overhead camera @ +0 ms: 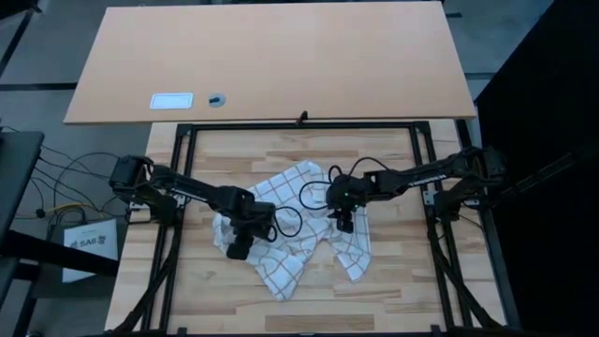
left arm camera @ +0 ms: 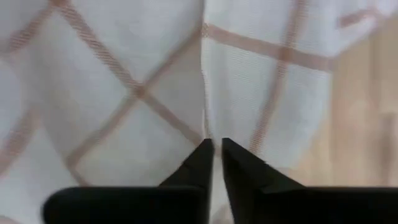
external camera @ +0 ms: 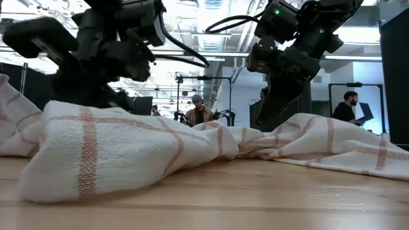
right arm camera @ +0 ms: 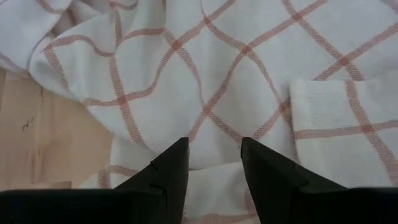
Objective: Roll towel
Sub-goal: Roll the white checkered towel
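Both arms bent low over the crumpled towel (overhead camera: 298, 225) on the wooden table (overhead camera: 393, 300).
The left gripper (left arm camera: 214, 152) pinches a towel fold at its left edge; the right gripper (right arm camera: 210, 155), jaws parted and holding nothing, hovers over its middle.

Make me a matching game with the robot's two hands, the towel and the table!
Things:
1. left hand
2. right hand
3. towel
4. table

States:
A. crumpled, white with reddish lines
B. fingers apart, over the towel
C. light wood, under the towel
D. fingers pinched shut at the towel

Pairs: 1-D, 2-B, 3-A, 4-C
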Motion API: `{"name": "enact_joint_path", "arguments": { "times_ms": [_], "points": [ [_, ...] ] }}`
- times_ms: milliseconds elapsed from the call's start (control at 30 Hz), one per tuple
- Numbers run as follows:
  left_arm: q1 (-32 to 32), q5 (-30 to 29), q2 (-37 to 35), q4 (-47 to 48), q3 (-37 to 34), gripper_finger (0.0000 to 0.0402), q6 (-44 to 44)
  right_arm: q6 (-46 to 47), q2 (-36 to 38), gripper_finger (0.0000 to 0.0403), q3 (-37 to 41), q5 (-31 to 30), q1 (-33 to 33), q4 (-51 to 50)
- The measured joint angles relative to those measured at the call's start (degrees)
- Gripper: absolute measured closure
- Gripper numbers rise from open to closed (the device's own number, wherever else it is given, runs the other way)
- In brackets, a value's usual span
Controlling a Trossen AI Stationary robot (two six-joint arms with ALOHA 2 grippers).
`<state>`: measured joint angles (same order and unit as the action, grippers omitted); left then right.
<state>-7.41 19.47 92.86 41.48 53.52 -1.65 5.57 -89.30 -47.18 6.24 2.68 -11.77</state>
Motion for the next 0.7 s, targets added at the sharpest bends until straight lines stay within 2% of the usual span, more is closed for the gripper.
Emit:
{"name": "enact_joint_path", "arguments": {
  "times_ms": [300,500,633,700],
  "points": [
    [-3.63,0.01,-0.62,1.4,0.0,0.0401,5.32,-1.46,0.0,0.0269,0.0,-0.01,1.35,-0.2],
    [-9.48,0.47,-5.0,5.0,0.0,0.0402,10.75,-2.74,0.0,0.0269,0.02,-0.02,1.61,-1.79],
    [-8.7,-16.05,-5.68,1.15,0.0,0.0401,11.5,-4.19,0.0,0.0269,0.02,-0.02,1.79,-0.86],
    [-6.09,-18.58,-5.21,-1.12,0.0,0.0394,11.16,-4.15,0.0,0.0269,0.02,-0.02,2.04,-1.16]
  ]
}}
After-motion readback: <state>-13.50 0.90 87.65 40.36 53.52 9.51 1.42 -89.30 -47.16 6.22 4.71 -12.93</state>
